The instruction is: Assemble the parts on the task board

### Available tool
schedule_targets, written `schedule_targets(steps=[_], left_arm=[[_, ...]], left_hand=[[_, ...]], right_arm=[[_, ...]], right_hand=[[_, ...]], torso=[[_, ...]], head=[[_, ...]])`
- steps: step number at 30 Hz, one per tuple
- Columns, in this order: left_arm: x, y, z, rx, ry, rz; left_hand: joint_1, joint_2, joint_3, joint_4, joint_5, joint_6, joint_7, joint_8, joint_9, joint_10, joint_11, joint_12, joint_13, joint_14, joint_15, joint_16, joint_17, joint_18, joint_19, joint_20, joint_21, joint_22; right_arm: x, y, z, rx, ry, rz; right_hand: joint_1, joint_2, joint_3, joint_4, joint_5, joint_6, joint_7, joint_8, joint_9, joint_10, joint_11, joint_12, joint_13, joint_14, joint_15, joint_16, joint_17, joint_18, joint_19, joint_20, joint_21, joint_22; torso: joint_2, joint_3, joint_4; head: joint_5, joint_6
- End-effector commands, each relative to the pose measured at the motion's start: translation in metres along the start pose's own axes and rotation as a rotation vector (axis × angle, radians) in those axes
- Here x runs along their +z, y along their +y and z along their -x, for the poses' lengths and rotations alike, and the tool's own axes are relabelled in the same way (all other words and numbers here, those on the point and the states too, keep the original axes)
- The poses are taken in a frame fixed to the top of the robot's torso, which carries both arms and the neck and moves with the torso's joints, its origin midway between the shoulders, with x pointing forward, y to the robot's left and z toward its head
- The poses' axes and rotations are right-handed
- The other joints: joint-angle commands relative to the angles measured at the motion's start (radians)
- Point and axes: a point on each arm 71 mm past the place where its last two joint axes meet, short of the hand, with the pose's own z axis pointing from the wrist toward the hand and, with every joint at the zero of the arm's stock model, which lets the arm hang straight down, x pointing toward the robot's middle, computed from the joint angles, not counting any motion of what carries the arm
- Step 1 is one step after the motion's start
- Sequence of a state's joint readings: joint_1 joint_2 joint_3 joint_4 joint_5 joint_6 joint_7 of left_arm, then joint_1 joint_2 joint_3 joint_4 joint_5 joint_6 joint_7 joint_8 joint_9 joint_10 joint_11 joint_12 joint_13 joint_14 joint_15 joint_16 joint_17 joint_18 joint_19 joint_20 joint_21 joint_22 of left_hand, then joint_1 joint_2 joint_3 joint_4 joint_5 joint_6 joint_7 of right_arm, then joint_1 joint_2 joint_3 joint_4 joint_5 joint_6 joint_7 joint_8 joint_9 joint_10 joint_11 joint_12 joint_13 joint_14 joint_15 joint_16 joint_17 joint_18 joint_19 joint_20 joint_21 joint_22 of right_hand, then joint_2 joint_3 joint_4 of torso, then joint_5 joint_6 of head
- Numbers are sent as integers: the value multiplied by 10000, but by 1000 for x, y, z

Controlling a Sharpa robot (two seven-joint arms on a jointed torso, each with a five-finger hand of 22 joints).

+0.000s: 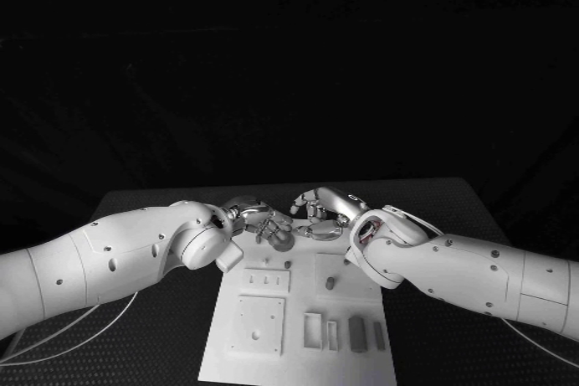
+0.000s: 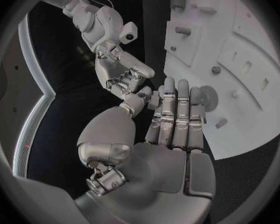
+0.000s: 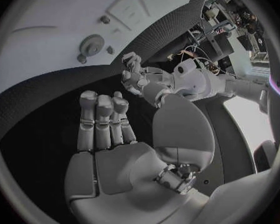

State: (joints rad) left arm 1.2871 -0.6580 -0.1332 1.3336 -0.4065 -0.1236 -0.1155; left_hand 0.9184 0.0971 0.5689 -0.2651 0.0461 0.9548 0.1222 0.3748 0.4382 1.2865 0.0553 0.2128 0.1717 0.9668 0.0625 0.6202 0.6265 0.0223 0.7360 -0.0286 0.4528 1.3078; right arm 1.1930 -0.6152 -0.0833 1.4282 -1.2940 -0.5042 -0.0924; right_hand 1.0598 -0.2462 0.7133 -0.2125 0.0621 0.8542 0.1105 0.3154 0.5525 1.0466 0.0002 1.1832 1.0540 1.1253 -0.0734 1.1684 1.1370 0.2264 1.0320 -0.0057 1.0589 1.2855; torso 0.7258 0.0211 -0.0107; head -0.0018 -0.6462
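Head view: my two arms meet over the far edge of the task board, left hand and right hand close together, fingertips nearly touching; I cannot tell from up here whether either holds a part.
Left wrist view: my left hand is part closed, fingers bent and side by side, palm empty; my right hand hangs opposite with fingers curled down.
Right wrist view: my right hand has fingers loosely bent, nothing in the palm; my left hand reaches in beyond it.
Table: black table, the board lying in its middle.
Task board: white, with recessed panels and slots.
Parts: grey pieces stand by the board's near edge; a round disc sits on the board near its far edge.
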Motion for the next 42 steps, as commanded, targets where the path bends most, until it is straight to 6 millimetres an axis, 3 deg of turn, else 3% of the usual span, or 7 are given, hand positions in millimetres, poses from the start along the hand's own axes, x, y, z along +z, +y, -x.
schedule_targets(steps=[1, 9, 17, 22, 28, 38, 42], left_arm=[[0, -1, 0, -847, -109, 17], [1, -1, -3, -2170, 80, 125], [1, -2, -7, -2630, 229, 104], [0, -3, -9, -2693, 323, 94], [0, -3, -11, -2698, 462, 121], [0, -3, -12, -2689, 535, 171], [0, -3, -13, -2684, 586, 188]], left_hand=[[-113, 13, -2, -76, 28, 5, 24, -69, -16, 53, 25, 0, 8, -12, 30, 55, 15, -64, -70, -41, 39, 207], [-229, 38, 13, -193, 28, -25, 39, -119, -29, -105, 91, -67, -9, -236, 114, -18, -30, -147, -346, 24, -30, 209], [-252, 34, 21, -215, 29, -11, 18, -123, -27, -141, 103, -66, -3, -298, 135, -25, -41, -180, -474, 54, -55, 214], [-252, 41, 28, -223, 28, -7, 8, -127, -26, -163, 105, -67, 0, -327, 143, -27, -44, -197, -535, 63, -65, 217], [-247, 48, 35, -233, 29, -2, 6, -129, -25, -183, 105, -69, 1, -355, 150, -29, -48, -211, -585, 71, -72, 219], [-223, 49, 44, -243, 28, -5, 3, -143, -24, -275, 126, -90, 0, -462, 190, -34, -53, -223, -729, 111, -78, 229], [-213, 52, 43, -245, 28, -9, 0, -150, -24, -317, 136, -101, -2, -507, 208, -29, -52, -223, -782, 130, -74, 232]], right_arm=[[-1, 3, 5, 530, -854, 354], [3, 5, -2, 639, -654, 260], [6, 4, -7, 680, -740, 95], [7, 6, -8, 706, -852, 103], [7, 8, -9, 729, -884, 149], [7, 10, -9, 715, -1045, 319], [6, 10, -9, 676, -1139, 362]], right_hand=[[-41, -53, -132, 23, -49, 375, 353, -13, 29, -1603, 374, 56, -27, 16, 57, 86, -15, 354, -14, 26, 2, 20], [-162, -5, -351, 169, -29, 509, 298, 43, 83, -1559, 322, 137, -88, 62, 10, 157, -29, 354, 37, 2, 44, 41], [-213, 42, -426, 236, -6, 574, 272, 65, 105, -1556, 298, 163, -121, 63, -12, 178, -39, 354, 38, -11, 48, 48], [-193, 68, -421, 252, -13, 607, 259, 76, 115, -1545, 285, 179, -133, 71, -24, 191, -42, 354, 47, -21, 52, 50], [-162, 116, -392, 313, -34, 731, 215, 126, 150, -1497, 245, 223, -164, 105, -62, 227, -51, 354, 87, -45, 73, 55], [54, 237, -143, 372, -118, 1247, 9, 315, 276, -1215, 40, 382, -267, 309, -255, 383, -73, 354, 284, -186, 219, 106], [251, 403, 125, 333, -134, 1534, -115, 445, 361, -1026, -75, 460, -295, 447, -366, 458, -80, 354, 401, -275, 312, 132]], torso=[[-5, -4, 0], [-5, -21, 15], [5, -17, 9], [3, -33, 5], [-2, -13, 9], [-2, -5, 0], [3, 0, 4]], head=[[2, 13], [-7, 41], [24, 41], [16, 39], [21, 40], [40, 37], [42, 37]])
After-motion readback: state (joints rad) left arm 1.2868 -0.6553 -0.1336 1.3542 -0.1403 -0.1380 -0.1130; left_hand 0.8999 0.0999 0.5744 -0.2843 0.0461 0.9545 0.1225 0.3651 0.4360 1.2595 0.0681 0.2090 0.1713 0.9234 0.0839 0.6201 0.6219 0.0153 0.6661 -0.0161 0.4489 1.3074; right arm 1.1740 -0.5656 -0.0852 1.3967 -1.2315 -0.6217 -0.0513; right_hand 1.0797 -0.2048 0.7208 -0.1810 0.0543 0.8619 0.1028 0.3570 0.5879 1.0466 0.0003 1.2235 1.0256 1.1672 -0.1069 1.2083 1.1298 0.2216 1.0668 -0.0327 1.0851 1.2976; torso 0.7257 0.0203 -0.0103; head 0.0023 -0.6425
